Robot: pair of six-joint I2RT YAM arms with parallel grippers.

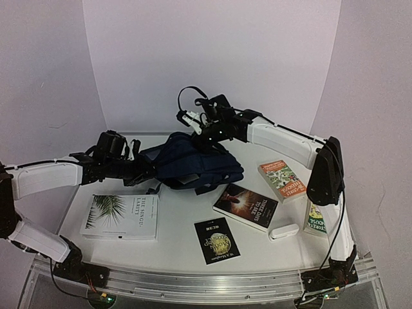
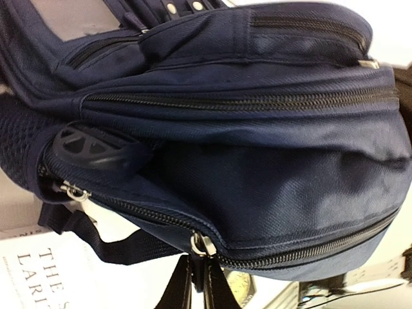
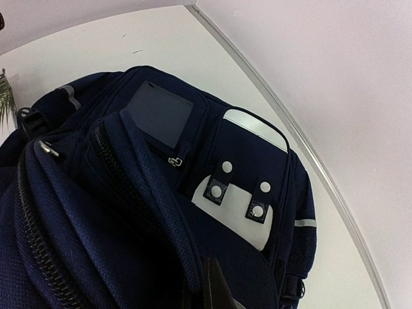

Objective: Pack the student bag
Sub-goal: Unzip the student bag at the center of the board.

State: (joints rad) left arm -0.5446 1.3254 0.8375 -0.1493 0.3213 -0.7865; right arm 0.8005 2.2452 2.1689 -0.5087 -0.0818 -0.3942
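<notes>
— Where is the student bag [image 1: 193, 164] right now?
— Lying slumped toward the back of the table [image 1: 180, 215], between the two arms. A white paperback [image 1: 121, 217] and a dark book [image 1: 246, 206] lie in front of it, apart from it.

— And the grippers?
— The left gripper [image 2: 198, 273] is pinched down on the small metal zip pull [image 2: 202, 245] of the lowest compartment. The right gripper [image 3: 209, 286] has its fingers together against a fold at the bag's top edge, near the white stud patches [image 3: 241, 206]. I cannot tell whether any cloth is caught between them.

— How will the bag handle?
— It's soft woven fabric that sags and creases, so I'd judge it fairly empty and light, with nothing stiff to brace against. Tug the zip alone and the whole thing will probably slide or bunch. One arm should anchor it while the other draws the slider along the teeth.

— Best places to hold?
— The pull tab for opening. For anchoring, a seam ridge or the strap [image 2: 109, 248], where the cloth is doubled. The flat panels are too slack for thin fingers.

— Any risk?
— The pull is small and smooth, so it could slip from the pinch if the tug leaves the zip's line
</notes>
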